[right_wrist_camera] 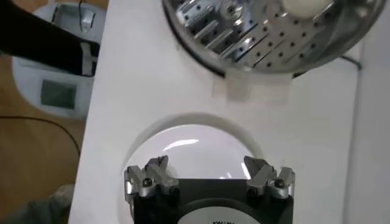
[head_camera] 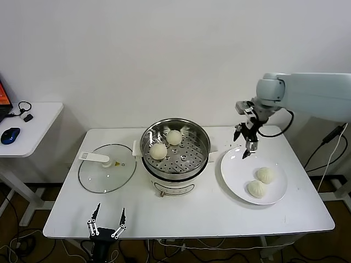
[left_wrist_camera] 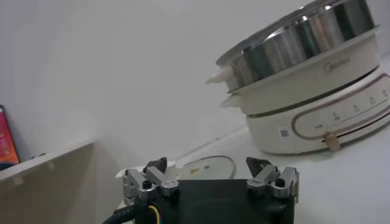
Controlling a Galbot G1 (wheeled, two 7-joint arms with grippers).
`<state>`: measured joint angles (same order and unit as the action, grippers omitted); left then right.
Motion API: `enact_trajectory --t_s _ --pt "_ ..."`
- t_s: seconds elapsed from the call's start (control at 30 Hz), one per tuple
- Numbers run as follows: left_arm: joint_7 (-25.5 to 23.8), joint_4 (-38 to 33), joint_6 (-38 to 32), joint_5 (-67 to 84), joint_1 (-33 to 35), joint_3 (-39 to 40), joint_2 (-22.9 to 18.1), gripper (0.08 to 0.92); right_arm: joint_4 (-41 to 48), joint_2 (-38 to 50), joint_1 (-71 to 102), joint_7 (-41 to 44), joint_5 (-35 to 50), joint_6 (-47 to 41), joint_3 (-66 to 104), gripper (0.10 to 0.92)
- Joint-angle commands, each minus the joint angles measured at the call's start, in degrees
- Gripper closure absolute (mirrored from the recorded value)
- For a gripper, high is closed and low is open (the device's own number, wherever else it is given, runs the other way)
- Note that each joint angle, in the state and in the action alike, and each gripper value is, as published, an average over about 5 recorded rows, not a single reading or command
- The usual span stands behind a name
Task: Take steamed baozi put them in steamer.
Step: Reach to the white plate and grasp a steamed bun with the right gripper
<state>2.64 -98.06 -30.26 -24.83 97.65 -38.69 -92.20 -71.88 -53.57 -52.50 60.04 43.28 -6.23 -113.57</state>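
The right gripper hangs with jaws wide apart over the white plate. Beyond it the steamer holds two baozi.

Midea — steamer base (faint), QR sticker

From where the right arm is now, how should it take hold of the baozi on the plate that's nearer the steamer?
Grip that baozi across its round middle, coming straight down from above. It sits upright on the flat plate with its pinched top up and a small gap to its neighbour, so the fingers likely fit either side. The right gripper is open above the plate's far edge.
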Motion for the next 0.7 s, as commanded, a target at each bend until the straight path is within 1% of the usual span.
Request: enact_trajectory --t_s 0.03,0.43,0.7 --pt "0.1 0.0 -0.1 0.0 0.2 -0.2 -2.8 0.177 -2.4 6.5 3.6 -0.7 -7.6 1.4 -1.0 0.203" --pt "0.2 0.2 -0.2 -0.7 0.3 -0.3 -2.8 0.177 -2.2 10.5 10.3 -2.1 -11.7 0.6 2.7 0.203" --pt "0.1 0.3 -0.2 -0.8 0.3 -0.5 -2.8 0.177 0.2 11.7 18.1 -2.7 -14.9 0.0 7.8 0.203"
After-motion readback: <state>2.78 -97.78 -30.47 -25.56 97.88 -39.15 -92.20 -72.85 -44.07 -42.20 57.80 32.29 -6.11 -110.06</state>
